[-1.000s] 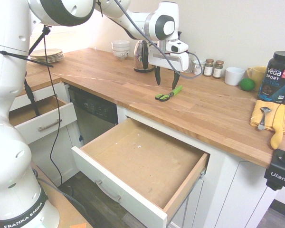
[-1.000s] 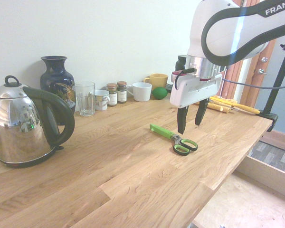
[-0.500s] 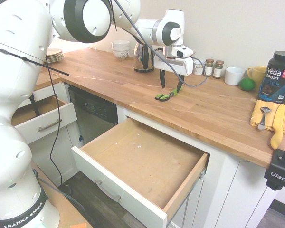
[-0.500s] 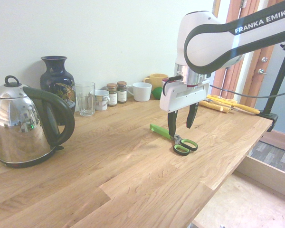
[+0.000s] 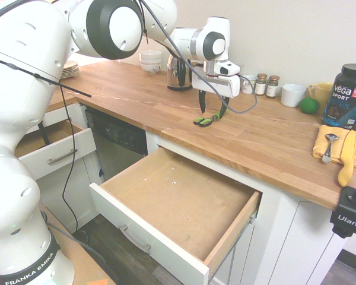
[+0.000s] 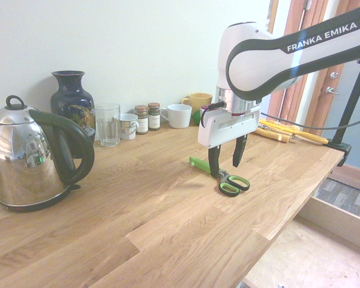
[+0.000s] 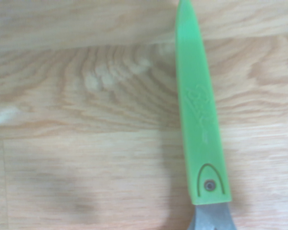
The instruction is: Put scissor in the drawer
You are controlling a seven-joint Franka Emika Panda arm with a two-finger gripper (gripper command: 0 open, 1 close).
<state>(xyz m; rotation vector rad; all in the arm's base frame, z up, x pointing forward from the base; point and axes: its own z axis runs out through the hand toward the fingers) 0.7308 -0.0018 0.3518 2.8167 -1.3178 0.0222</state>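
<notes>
On smooth wooden countertop (image 5: 166, 110), the scissor (image 6: 223, 174) lies flat, loops toward 4 o'clock; the gripper (image 6: 224, 164) hovers above its green sheath, jaws wide.

Green scissor (image 6: 223, 174) flat on countertop, drawer (image 5: 166, 228) open
</notes>
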